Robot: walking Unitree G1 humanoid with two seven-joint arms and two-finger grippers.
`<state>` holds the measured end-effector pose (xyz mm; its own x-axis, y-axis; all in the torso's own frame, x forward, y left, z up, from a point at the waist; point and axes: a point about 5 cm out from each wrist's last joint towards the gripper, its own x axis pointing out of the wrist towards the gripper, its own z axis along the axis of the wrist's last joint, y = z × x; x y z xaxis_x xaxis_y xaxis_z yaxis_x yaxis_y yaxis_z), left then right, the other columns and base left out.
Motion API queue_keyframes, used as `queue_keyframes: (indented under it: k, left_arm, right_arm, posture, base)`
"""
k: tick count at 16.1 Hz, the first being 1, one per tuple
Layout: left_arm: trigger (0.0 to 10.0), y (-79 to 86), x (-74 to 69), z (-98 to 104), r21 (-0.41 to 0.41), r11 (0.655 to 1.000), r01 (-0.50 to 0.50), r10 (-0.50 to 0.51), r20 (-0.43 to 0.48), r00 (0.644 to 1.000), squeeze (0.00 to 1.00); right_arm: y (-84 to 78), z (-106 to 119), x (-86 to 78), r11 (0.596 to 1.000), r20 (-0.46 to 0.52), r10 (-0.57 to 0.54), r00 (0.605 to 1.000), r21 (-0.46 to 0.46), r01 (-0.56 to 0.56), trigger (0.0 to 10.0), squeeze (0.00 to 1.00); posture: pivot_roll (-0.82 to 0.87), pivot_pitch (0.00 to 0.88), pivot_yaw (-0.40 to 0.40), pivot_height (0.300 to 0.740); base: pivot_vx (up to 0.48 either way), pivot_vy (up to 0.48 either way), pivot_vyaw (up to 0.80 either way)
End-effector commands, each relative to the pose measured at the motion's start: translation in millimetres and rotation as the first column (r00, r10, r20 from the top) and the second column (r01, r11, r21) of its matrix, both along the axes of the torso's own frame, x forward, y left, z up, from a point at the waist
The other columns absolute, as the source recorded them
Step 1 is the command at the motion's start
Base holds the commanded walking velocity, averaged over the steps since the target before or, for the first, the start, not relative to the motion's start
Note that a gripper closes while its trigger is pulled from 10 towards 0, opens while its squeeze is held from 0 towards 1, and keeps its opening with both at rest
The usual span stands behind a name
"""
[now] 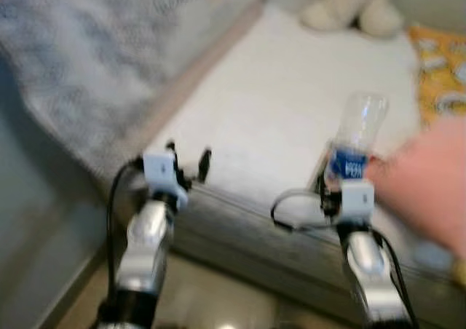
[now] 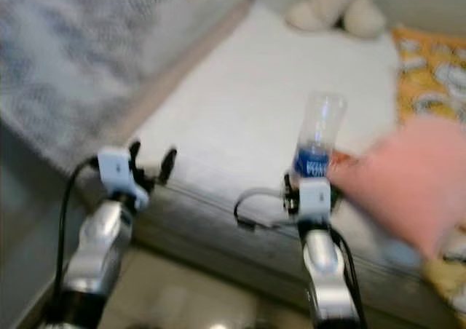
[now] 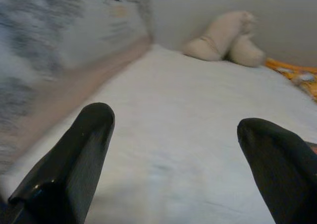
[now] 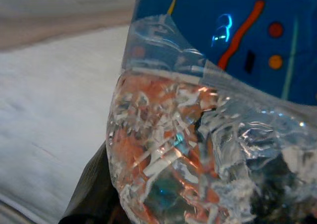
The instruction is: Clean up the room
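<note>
Your right gripper (image 1: 336, 187) is clamped on a clear, crumpled plastic bottle with a blue label (image 1: 354, 143), holding it upright over the near edge of the white-sheeted bed (image 1: 284, 103). In the right wrist view the bottle's crinkled lower body (image 4: 198, 159) sits right against the camera, with the blue label above it and one black finger (image 4: 91, 184) pressed to its side. A pink cushion (image 1: 429, 183), blurred, lies on the bed at the robot's right and is just beside the bottle at label height; you cannot tell whether it touches. Your left gripper (image 1: 188, 165) hangs empty over the bed's near edge, well apart from the bottle, its two black fingers (image 3: 69, 159) spread wide with bare sheet between them. At the far end of the bed a cream plush toy (image 1: 349, 9) lies against the wall, and an orange patterned cloth (image 1: 440, 70) covers the bed's right side. A grey mottled blanket (image 1: 80, 52) lies along the bed's left side. The head views are blurred.
</note>
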<state>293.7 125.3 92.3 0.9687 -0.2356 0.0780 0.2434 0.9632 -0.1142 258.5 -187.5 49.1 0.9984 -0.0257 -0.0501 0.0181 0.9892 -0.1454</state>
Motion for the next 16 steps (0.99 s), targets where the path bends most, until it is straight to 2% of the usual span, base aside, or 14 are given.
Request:
queue_keyframes:
  k: [1, 3, 6, 7, 9, 11, 13, 16]
  left_arm:
    - [10.0, -4.4, 0.3, 0, 0.032, 0.999, 0.026, -0.025, -0.006, 1.000, 0.00]
    - [10.0, -0.9, 6.4, -4, 0.078, 0.997, -0.021, 0.026, -0.055, 0.998, 0.00]
    - [10.0, -1.2, 8.3, -1, 0.091, 0.996, -0.014, 0.017, -0.039, 0.999, 0.00]
    - [10.0, -1.9, 7.5, -1, 0.102, 0.995, -0.007, 0.012, -0.043, 0.999, 0.00]
    - [10.0, -3.5, 6.8, -1, 0.089, 0.996, -0.004, 0.008, -0.048, 0.999, 0.00]
    - [10.0, -5.3, 7.9, 2, 0.037, 0.999, -0.006, 0.007, -0.047, 0.999, 0.00]
    - [10.0, -6.2, 7.1, 3, 0.037, 0.999, -0.002, 0.004, -0.046, 0.999, 0.00]
    - [10.0, -7.7, 6.5, 2, 0.043, 0.999, 0.008, -0.006, -0.048, 0.999, 0.00]
  right_arm:
    - [-6.1, 7, 2.2, 1.000, 0.029, -0.029, 0.999, 0.006, 0.029, 0.0, 0.00]
    - [-4.9, 5, 2.0, 0.999, 0.011, -0.038, 0.999, 0.020, 0.038, 0.0, 0.00]
    - [-3.4, 5, 7.0, 0.999, -0.001, -0.029, 1.000, 0.033, 0.029, 0.0, 0.00]
    - [-3.6, 5, 8.2, 0.999, -0.012, -0.024, 1.000, 0.025, 0.025, 0.0, 0.00]
    - [-2.1, 4, 10.2, 0.999, -0.023, -0.015, 1.000, 0.028, 0.015, 0.0, 0.00]
    - [-2.9, 2, 11.9, 0.999, -0.037, -0.018, 0.999, 0.041, 0.020, 0.0, 0.00]
    - [-12.1, 2, 15.1, 0.993, -0.051, -0.068, 0.996, 0.094, 0.072, 0.0, 0.00]
    - [-13.0, 4, 15.8, 0.992, -0.043, -0.079, 0.996, 0.099, 0.082, 0.0, 0.00]
  posture:
    - [-0.06, 0.000, -0.012, 0.740]
    - [-0.05, 0.000, -0.013, 0.740]
    - [-0.04, 0.000, -0.016, 0.740]
    - [-0.04, 0.000, -0.018, 0.740]
    - [-0.03, 0.000, -0.021, 0.740]
    - [-0.03, 0.000, -0.025, 0.740]
    - [-0.04, 0.000, -0.016, 0.740]
    - [-0.05, 0.000, -0.002, 0.740]
  base:
    - [0.000, -0.446, 0.00]
    - [0.000, 0.000, 0.00]
    - [0.000, 0.000, 0.00]
    - [0.000, 0.000, 0.80]
    - [0.000, -0.450, 0.72]
    - [0.000, -0.437, 0.70]
    - [-0.122, -0.418, 0.69]
    - [-0.245, -0.412, 0.68]
